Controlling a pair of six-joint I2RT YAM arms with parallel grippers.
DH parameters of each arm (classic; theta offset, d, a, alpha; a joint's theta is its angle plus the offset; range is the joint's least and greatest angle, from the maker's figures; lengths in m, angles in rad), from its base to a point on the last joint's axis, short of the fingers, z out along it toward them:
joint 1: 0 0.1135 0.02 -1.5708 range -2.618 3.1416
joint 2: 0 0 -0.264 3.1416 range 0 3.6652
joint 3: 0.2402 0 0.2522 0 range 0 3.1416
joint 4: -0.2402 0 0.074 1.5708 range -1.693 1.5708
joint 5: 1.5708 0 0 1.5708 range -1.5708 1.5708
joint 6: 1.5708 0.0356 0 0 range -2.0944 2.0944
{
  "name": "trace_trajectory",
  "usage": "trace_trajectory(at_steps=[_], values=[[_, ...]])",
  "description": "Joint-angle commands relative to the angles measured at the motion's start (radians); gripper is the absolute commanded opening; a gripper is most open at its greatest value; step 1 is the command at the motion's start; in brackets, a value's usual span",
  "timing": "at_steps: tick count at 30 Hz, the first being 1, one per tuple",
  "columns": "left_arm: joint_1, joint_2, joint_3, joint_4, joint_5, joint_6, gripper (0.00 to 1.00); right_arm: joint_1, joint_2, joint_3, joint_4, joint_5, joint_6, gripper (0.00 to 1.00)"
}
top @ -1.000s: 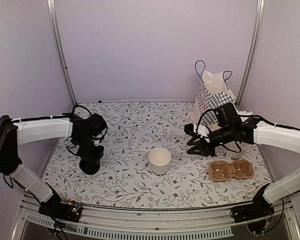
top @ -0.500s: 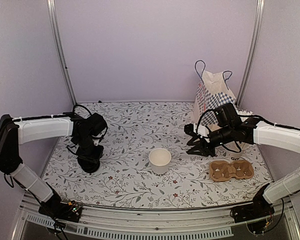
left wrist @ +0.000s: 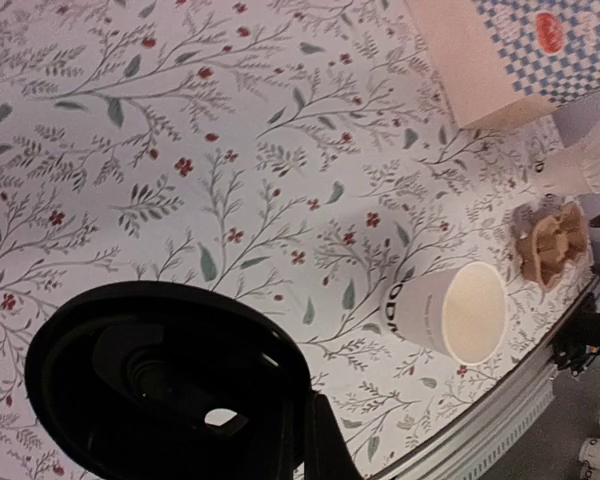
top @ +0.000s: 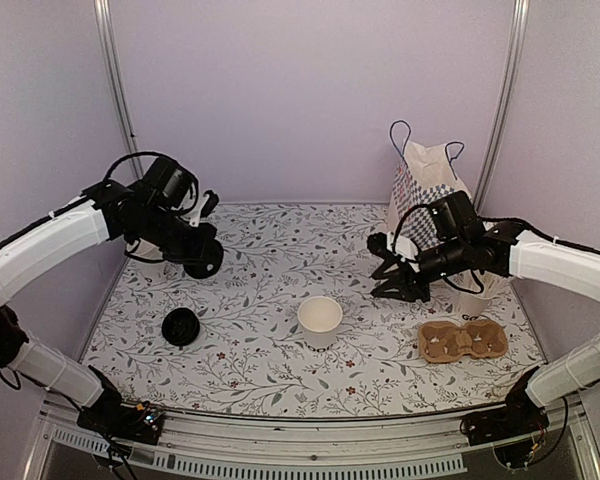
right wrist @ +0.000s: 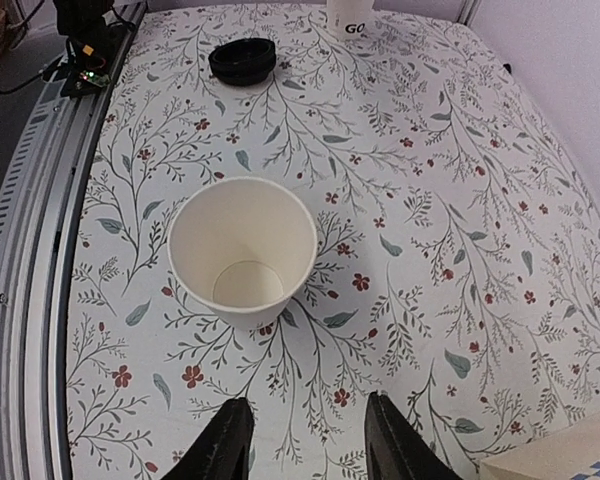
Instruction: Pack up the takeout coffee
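No cup with a black lid on it shows; the takeout coffee is out of view. My left gripper is raised over the left part of the table and shut on a round black lid. A second black lid lies on the table below it, also seen in the right wrist view. An open, empty white paper cup stands mid-table. My right gripper is open and empty, raised over the table just right of that cup.
The checkered paper bag stands at the back right. A brown cup carrier lies front right, with a lettered white cup behind it. Another lettered cup stands beyond the lying lid, cut off by the frame.
My left arm has risen up and back from the table with a black lid in its jaws, leaving another lid on the table. My right gripper has barely shifted.
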Motion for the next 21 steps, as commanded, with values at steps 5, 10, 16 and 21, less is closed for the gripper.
trace_trajectory(at_steps=[5,10,16,21], values=[[-0.022,-0.04,0.048,0.552,0.455,-0.04,0.01,0.019,0.023,0.312,-0.082,-0.152,0.064,0.78],[-0.035,-0.038,-0.084,1.04,0.685,-0.243,0.03,0.124,0.121,0.501,-0.17,-0.135,0.078,0.99],[-0.046,-0.035,-0.238,1.483,0.765,-0.45,0.05,0.181,0.183,0.62,-0.132,-0.099,0.193,0.99],[-0.05,-0.007,-0.312,1.695,0.793,-0.598,0.05,0.245,0.22,0.662,-0.099,0.069,0.181,0.99]])
